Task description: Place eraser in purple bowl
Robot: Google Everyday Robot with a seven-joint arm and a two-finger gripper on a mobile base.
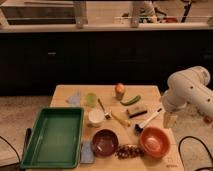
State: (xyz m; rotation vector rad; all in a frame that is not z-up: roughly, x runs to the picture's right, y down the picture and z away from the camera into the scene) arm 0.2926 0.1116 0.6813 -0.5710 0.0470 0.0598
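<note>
The eraser (pixel 136 112) is a small tan-topped block lying right of the table's middle. The purple bowl (pixel 105 143) stands near the front edge, left of the orange bowl (pixel 154 141); it looks empty. My white arm reaches in from the right, and its gripper (pixel 170 119) hangs over the table's right edge. The gripper is to the right of the eraser, apart from it, and above the orange bowl's far side. A white-handled brush (pixel 148 121) lies between the eraser and the gripper.
A green tray (pixel 50 135) fills the left side, with a blue-grey pad (pixel 87 151) beside it. A white cup (pixel 96 117), green cup (pixel 90 99), spoon (pixel 103 108), yellow stick (pixel 120 118), green vegetable (pixel 131 100), round fruit (pixel 119 90) and dark grapes (pixel 129 150) crowd the table.
</note>
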